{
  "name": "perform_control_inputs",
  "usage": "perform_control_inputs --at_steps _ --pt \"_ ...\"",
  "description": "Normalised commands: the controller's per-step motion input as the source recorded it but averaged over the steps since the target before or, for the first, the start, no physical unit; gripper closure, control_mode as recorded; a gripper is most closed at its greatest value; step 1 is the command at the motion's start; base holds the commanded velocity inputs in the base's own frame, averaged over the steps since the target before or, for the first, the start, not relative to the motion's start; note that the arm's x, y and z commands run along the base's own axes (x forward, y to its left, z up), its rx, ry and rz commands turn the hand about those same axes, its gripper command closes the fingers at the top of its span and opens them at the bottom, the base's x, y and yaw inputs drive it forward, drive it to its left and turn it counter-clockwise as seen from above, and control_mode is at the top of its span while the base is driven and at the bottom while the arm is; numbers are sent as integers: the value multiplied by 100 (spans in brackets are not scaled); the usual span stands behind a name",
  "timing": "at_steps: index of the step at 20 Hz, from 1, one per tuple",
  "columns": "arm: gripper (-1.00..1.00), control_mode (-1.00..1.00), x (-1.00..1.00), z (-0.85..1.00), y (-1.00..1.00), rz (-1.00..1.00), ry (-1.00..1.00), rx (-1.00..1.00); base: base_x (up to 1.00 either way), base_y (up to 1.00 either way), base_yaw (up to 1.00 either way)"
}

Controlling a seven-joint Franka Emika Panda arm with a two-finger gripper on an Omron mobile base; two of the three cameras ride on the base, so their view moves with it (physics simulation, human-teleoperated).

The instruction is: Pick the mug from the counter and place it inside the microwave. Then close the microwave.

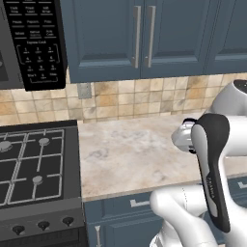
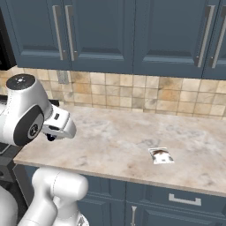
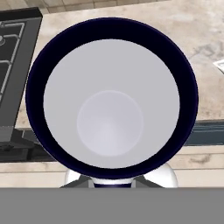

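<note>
A: How many of each thing do you count?

B: One light grey-white cylindrical mug with a dark navy rim (image 3: 112,94), one beige marbled stone counter (image 1: 130,152), one black gas stove with grey grates (image 1: 34,169), and one black microwave with a keypad panel of white-labelled buttons (image 1: 36,43). On the stove's front I count three dark knobs (image 1: 43,225). There is also one small flat packet with a brown picture on it (image 2: 161,156), lying alone on the counter towards the right.

A: And the materials and shapes?

B: The counter is a smooth veined slab with a pale edge, above blue cabinet drawers (image 2: 176,201). Behind it runs a backsplash of small tan and ochre square tiles (image 2: 132,92), with a grey wall outlet (image 1: 84,90) set in it. Above hang blue panelled cabinet doors with long silver bar handles (image 1: 143,36). The mug's inside is a smooth pale round well with a flat circular bottom.

A: What about the gripper?

B: In the hand view the mug's mouth sits straight in front of the camera, seen from above, with the stove's edge and the counter showing far below around it. The fingers are hidden behind the mug, so I cannot tell how far apart they stand. In the base views the hand hangs above the counter, just right of the stove, partly hidden by the white arm (image 1: 212,164).
</note>
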Motion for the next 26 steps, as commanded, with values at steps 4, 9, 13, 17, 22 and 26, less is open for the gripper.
perform_control_inputs --at_steps 4,9,13,17,22,26 --pt "100 -100 0 0 0 0 0 0 0 0 0" --pt "100 -100 -9 0 0 0 0 0 0 0 0" --pt "100 -100 -10 0 0 0 0 0 0 0 0" --pt "100 100 -10 0 0 0 0 0 -8 0 0" --pt "100 100 0 0 0 0 0 0 -42 11 6" --pt "100 100 0 0 0 0 0 0 -32 36 15"
